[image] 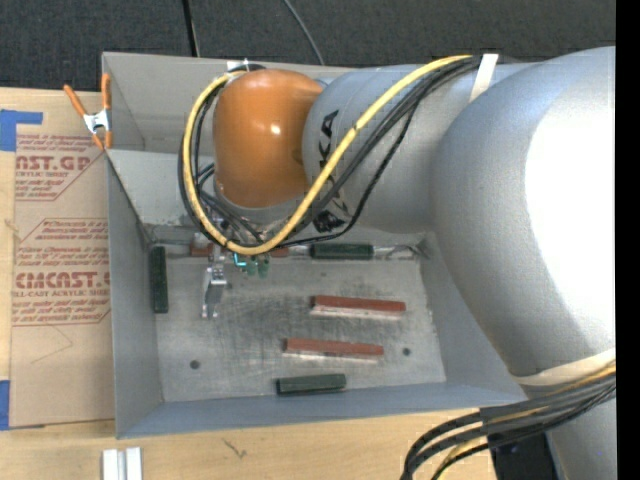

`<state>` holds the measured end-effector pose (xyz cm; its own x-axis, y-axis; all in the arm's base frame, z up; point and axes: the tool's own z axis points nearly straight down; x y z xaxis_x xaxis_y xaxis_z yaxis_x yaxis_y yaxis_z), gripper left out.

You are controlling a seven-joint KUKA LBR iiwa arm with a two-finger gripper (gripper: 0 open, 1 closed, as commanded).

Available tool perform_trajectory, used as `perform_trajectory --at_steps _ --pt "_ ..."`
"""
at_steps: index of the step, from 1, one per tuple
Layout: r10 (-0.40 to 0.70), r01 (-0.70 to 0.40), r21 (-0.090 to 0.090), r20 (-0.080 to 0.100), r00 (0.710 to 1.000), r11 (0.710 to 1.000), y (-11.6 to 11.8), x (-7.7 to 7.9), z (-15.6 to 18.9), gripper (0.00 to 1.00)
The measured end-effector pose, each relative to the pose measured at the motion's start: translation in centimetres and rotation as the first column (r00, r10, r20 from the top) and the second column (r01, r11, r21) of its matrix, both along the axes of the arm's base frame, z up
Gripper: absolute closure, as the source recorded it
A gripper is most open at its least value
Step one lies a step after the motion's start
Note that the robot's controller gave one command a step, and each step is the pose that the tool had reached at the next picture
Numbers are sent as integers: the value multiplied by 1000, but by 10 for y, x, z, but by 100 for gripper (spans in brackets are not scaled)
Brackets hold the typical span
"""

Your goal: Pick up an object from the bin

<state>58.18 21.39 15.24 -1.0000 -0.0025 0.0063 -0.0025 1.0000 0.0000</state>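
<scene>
Dark-green flat bar [158, 279] lies near bin's left wall, just beside gripper [212, 296], not touching. Likely light, stiff, smooth; pinch across narrow width, mid-length. Claw state: cannot tell.

You had a grey bin [130, 368] with a scuffed floor, and on it lay slim bars, all flat. The left green bar [158, 280] lay lengthwise just beside the left wall. The back green bar [340, 252] lay along the back wall, and on the same line to its left you could see a reddish piece [200, 251], mostly hidden by the arm. Near the middle two red bars lay almost parallel and apart: the upper red bar [357, 308], and the lower red bar [333, 348] in front of it. The front green bar [311, 384] lay near the front wall
</scene>
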Motion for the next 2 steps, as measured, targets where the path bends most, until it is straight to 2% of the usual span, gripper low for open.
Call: perform_trajectory --at_steps 1,2 --pt "-2 2 1 7 1000 1000 -1 2 5 0" --pt "-62 62 2 7 998 998 -40 -19 8 0"
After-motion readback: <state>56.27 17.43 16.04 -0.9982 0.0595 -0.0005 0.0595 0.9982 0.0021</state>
